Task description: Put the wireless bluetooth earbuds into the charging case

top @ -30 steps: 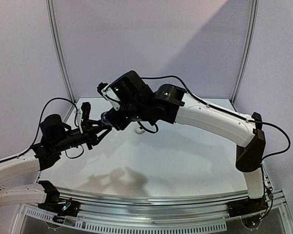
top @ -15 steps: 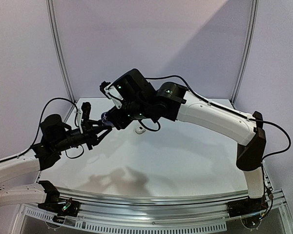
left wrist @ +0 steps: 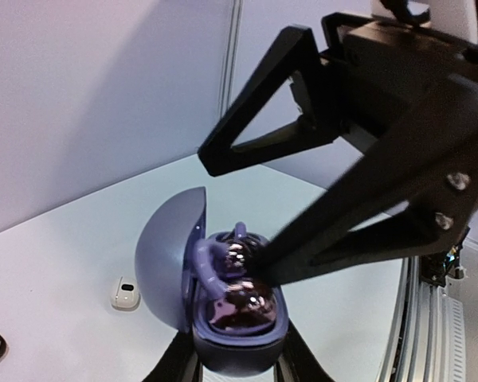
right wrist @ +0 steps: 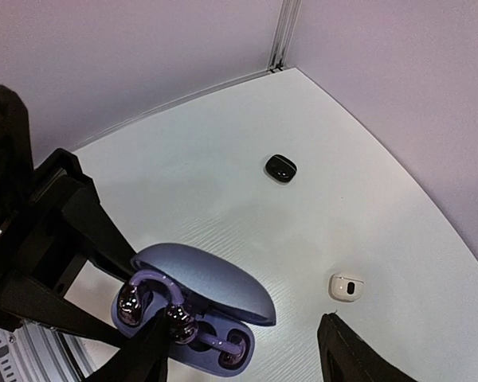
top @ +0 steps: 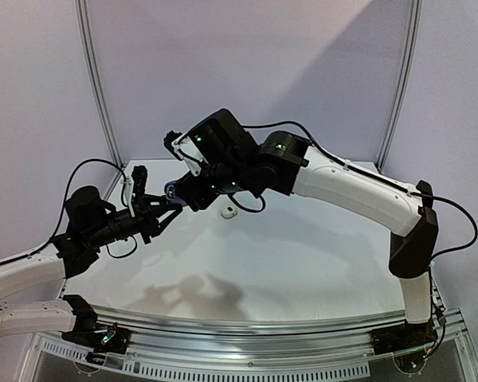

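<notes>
My left gripper (left wrist: 239, 360) is shut on the base of a purple-blue charging case (left wrist: 233, 344), lid (left wrist: 164, 263) open, held above the table. Two purple hook-shaped earbuds with glossy dark ends lie in it; one (right wrist: 153, 285) sits raised with its hook arching up, the other (right wrist: 223, 350) lies lower in its seat. My right gripper (right wrist: 245, 320) is part open over the case (right wrist: 211, 285); one fingertip (right wrist: 155, 334) touches the raised earbud (left wrist: 237, 259). In the top view both grippers meet at the case (top: 172, 191).
A small white pebble-like piece (right wrist: 346, 286) with a dark spot and a small black one (right wrist: 280, 168) lie on the white table; I cannot tell if they are earbuds or cases. The white one shows in the top view (top: 229, 212). Walls stand close behind.
The right wrist has shifted slightly to the right over the case. The left arm and the case have stayed where they were.
</notes>
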Controlling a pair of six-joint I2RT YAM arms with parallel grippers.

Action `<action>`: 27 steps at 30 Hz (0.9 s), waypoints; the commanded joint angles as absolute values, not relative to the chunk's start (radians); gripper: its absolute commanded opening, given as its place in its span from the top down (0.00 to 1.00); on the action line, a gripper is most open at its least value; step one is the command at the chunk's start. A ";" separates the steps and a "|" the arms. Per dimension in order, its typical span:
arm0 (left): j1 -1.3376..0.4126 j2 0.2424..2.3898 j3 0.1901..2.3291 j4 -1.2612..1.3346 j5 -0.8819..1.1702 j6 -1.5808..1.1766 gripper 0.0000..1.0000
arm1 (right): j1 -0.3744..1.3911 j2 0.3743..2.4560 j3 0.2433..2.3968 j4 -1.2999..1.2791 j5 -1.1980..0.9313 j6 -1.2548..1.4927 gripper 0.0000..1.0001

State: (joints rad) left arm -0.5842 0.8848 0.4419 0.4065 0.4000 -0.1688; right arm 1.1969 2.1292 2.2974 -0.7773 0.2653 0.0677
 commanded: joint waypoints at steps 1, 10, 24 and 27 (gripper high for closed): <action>-0.583 0.858 0.448 0.578 0.368 -0.169 1.00 | 1.212 2.128 2.255 -0.896 0.195 0.066 0.35; -0.583 0.859 0.449 0.576 0.371 -0.171 1.00 | 1.213 2.107 2.246 -0.867 0.189 0.067 0.35; -0.583 0.849 0.442 0.538 0.414 -0.132 1.00 | 1.212 1.878 2.082 -0.831 0.253 0.105 0.37; -0.583 0.850 0.438 0.533 0.538 -0.090 1.00 | 1.213 1.796 2.016 -0.777 0.173 0.110 0.43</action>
